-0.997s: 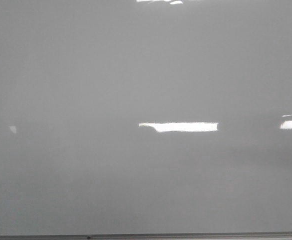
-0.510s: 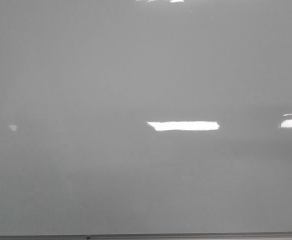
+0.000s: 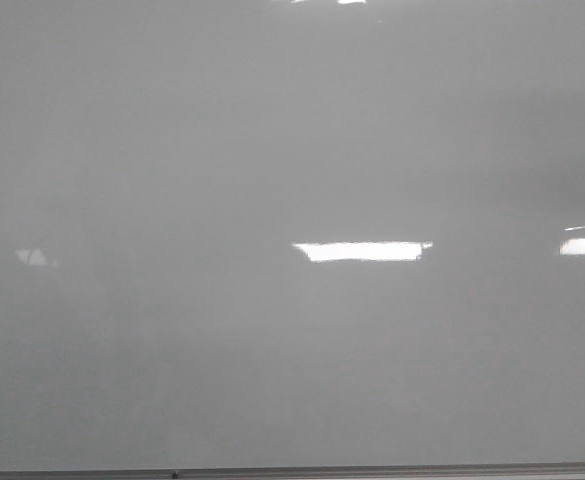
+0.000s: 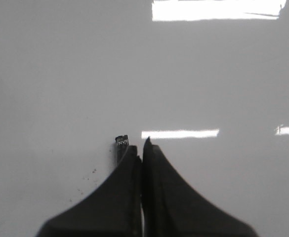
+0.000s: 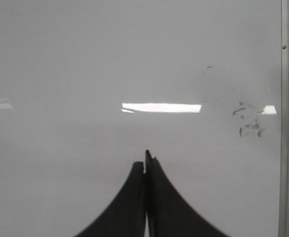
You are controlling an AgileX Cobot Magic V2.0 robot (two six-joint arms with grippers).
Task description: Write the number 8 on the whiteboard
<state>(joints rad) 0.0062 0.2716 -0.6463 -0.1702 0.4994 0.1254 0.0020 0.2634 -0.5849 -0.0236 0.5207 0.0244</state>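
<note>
The whiteboard (image 3: pixel 292 150) fills everything ahead of me, a broad glossy grey-white sheet with bright rectangular glare patches on it and a thin dark frame edge (image 3: pixel 292 472) along its lower side. I see no number 8 on it anywhere; the surface in the front view is bare of ink. Off to one side of my right hand (image 5: pixel 145 158), close to the board's metal frame (image 5: pixel 286 118), there are only some faint grey smudges (image 5: pixel 248 121), and a scatter of tiny dark specks (image 4: pixel 87 175) lies just beside my left hand (image 4: pixel 142 145).

My left hand is clenched, its two dark fingers pressed together, with a small dark stub bearing tiny print (image 4: pixel 121 143) poking out alongside one fingertip. I judge that to be the end of a marker, but too little of it shows to be sure, and I cannot tell how firmly it is pinched. My right hand is clenched too, on nothing that I can see.

As for handling, I judge the board stiff, flat and slick: it is not something to take hold of but to press a tip against. A marker, if that is what I hold, would be light and smooth-barrelled, prone to twisting in my fingers, so the grip belongs low on the barrel and the pressure light and even.
</note>
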